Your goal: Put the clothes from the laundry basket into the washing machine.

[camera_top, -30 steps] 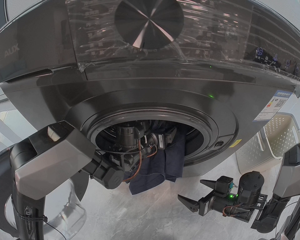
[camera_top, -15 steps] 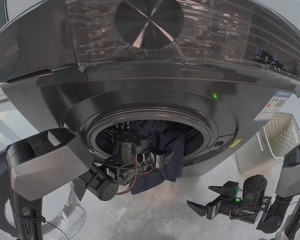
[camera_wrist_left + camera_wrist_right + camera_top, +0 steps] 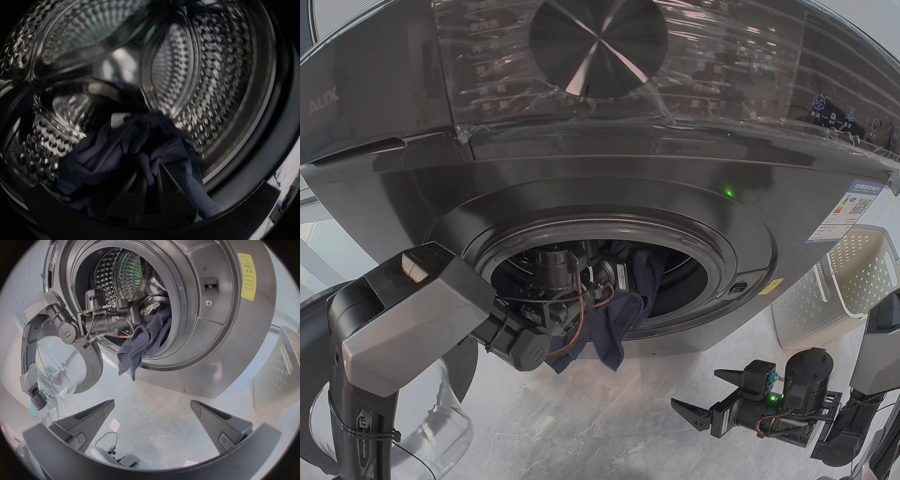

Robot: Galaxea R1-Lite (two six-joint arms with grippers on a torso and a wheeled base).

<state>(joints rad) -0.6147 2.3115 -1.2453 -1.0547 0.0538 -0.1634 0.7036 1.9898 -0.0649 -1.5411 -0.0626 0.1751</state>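
The left pincer [image 3: 152, 175] is inside the drum of the dark grey front-loading washing machine [image 3: 737, 250]. It is closed on a bunched navy-blue cloth garment [image 3: 612, 325], which lies partly in the drum and partly hangs over the near rim of the opening. The right pincer [image 3: 695, 389] hovers wide open and empty above the pale marbled floor [image 3: 581, 431], near and right of the opening. A white perforated plastic laundry basket [image 3: 862, 275] stands right of the machine.

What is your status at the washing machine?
Left gripper shut on navy garment, inside drum. Right gripper open, low beside machine. Its tail hangs out over door rim.
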